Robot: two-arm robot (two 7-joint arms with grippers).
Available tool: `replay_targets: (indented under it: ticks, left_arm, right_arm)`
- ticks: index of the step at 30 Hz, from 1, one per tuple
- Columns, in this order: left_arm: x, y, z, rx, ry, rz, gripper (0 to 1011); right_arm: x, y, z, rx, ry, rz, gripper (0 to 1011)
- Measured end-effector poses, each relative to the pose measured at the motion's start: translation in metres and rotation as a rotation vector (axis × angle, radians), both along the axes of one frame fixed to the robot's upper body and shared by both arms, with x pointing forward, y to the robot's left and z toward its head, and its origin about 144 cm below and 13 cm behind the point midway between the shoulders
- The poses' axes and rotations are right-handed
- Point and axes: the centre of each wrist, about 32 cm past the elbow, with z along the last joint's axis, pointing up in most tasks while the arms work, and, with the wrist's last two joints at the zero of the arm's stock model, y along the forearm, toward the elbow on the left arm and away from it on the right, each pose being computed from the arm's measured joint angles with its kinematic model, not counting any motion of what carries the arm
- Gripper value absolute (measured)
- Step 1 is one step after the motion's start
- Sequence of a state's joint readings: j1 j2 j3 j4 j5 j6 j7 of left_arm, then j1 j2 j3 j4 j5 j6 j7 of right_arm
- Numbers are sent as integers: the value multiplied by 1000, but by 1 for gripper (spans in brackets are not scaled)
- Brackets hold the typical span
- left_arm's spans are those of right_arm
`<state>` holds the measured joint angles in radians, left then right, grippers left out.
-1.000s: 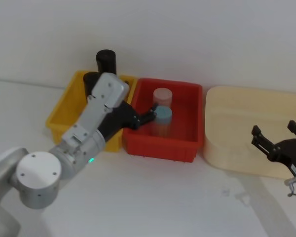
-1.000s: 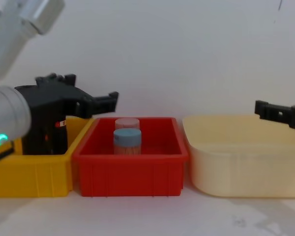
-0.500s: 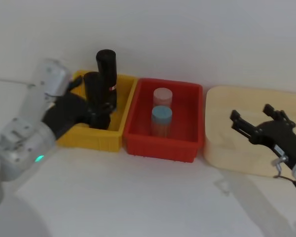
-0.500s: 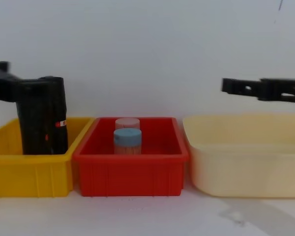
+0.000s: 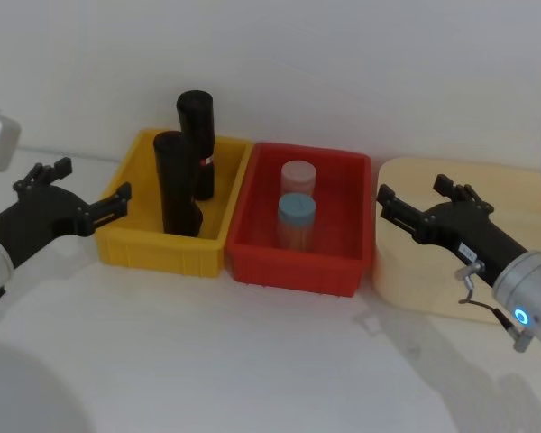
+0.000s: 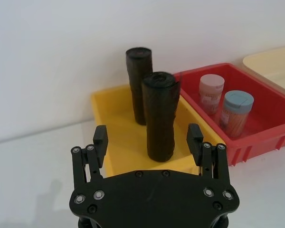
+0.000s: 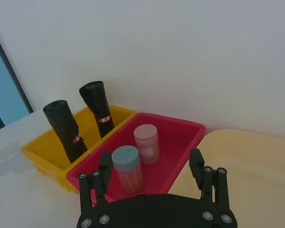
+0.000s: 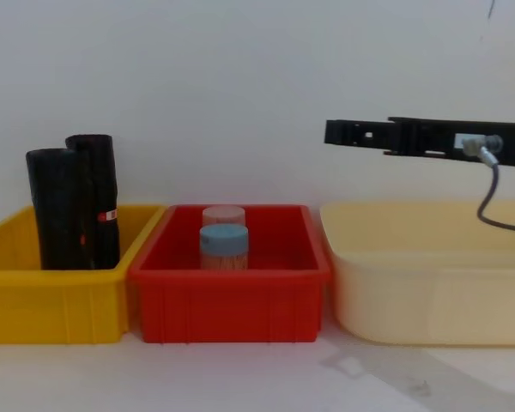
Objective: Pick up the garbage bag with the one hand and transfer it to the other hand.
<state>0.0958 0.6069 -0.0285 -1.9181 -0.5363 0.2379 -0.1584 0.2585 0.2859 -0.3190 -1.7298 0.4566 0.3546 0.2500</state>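
Upright in the yellow bin (image 5: 153,257), the garbage bag (image 5: 175,185) beside a second black roll (image 5: 197,135), my left tool (image 5: 92,180) spread and empty just left of that bin, my right tool (image 5: 413,191) spread and empty above the cream tub (image 5: 415,281), well apart from the bag.

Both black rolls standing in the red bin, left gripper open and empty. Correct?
No: the head view shows the garbage bag and the slimmer roll standing in the yellow bin, not the red bin. The left gripper is open and empty, as stated.
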Motion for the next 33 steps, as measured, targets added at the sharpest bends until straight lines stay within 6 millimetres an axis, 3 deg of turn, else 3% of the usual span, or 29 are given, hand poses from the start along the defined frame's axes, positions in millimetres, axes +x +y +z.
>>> replay_targets:
  ticks: [16,33]
  left_arm:
    - [30,25,-21,-80,57,-64,1001]
    - [79,21,-31,-63,54,-185,1001]
  right_arm:
    - [1,14,-3,-16,-35,-42,1000]
    - [5,11,-8,-23,-46,-72,1000]
